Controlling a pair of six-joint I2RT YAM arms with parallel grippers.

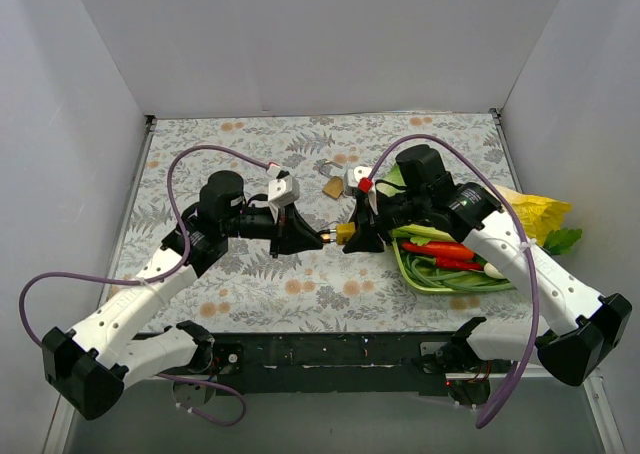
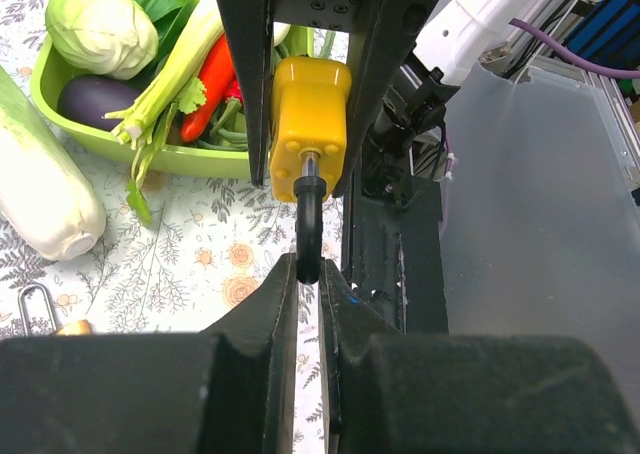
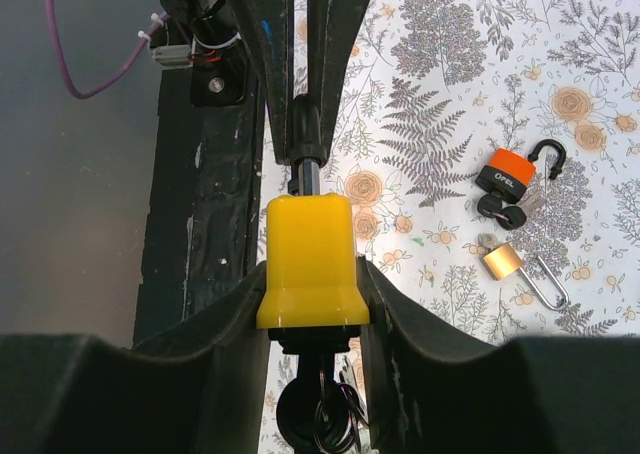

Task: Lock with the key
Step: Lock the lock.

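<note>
Squeezing the yellow padlock (image 3: 309, 259), right tool (image 3: 310, 279) opposes left tool (image 2: 308, 271) pinching shackle (image 2: 309, 219).

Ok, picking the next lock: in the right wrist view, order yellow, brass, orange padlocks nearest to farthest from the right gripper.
1. yellow padlock, held in the right gripper.
2. brass padlock, on the table alongside.
3. orange padlock, just beyond it.

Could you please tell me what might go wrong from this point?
The left gripper pinches only the thin black shackle, so it may slip. The right gripper clamps the yellow padlock; opposing pulls could twist it loose. The keys hang below the padlock, probably hard to reach.
</note>
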